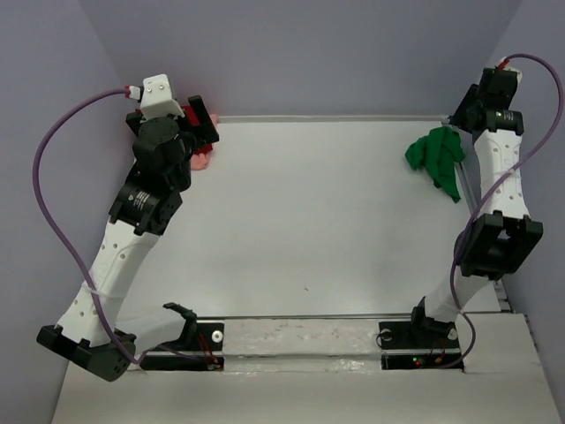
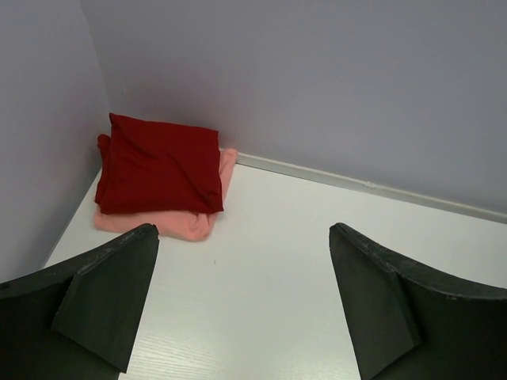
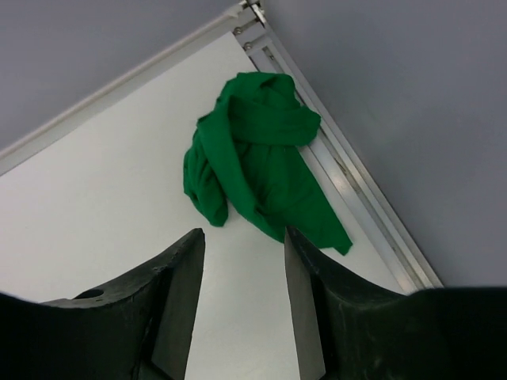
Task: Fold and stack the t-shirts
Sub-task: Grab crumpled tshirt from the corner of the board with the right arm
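Observation:
The dark red t-shirt (image 2: 158, 162) lies folded on top of the folded salmon pink t-shirt (image 2: 170, 223) in the table's far left corner; both are mostly hidden behind the left arm in the top view, where a bit of pink (image 1: 204, 159) shows. My left gripper (image 2: 244, 231) is open and empty, held high above the table. The bright green t-shirt (image 3: 253, 150) lies crumpled at the far right (image 1: 434, 155). My right gripper (image 3: 242, 234) is open and empty, well above the table, not touching the shirt.
Purple walls close in the table at the back, left and right. A metal rail (image 3: 360, 198) runs along the table's right edge beside the green shirt. The arm bases (image 1: 199, 340) stand at the near edge.

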`<state>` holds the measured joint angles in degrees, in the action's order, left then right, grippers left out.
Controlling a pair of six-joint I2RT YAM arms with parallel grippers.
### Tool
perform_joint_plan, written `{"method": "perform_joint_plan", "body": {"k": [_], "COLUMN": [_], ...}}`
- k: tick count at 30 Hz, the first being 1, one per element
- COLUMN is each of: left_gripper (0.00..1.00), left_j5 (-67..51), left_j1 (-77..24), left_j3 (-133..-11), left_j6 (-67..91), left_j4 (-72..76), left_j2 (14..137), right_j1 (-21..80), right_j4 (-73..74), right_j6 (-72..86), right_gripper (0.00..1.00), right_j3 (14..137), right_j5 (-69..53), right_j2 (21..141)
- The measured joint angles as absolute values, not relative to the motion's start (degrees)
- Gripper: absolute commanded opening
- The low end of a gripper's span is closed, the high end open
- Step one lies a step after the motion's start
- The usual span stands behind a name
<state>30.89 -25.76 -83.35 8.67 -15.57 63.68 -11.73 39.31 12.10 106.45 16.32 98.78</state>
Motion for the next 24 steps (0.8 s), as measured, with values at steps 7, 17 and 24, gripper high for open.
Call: {"method": "perform_joint_plan", "body": {"k": [7,17,24], "left_gripper": [0.99,0.99,0.99], "left_j5": [29.0,29.1,29.1], "left_j1": [-25.8,-25.8,-25.8], "left_j3": [-83.0,-82.9,-81.9], "left_j6": [9.4,9.3,9.3], "left_j4": [-15.5,-15.4,-15.1], "left_j2": [63.5,63.4,63.0], "right_j1": [-12.6,-12.8,-13.4], "right_j4": [38.5,39.4,39.4], "right_j6": [13.0,13.0,12.9], "right_gripper": [0.36,0.40,0.39], "right_j3": [113.5,118.2,121.1], "right_j5": [7.3,3.7,3.9], "right_j2": [110.3,119.5,120.2]}}
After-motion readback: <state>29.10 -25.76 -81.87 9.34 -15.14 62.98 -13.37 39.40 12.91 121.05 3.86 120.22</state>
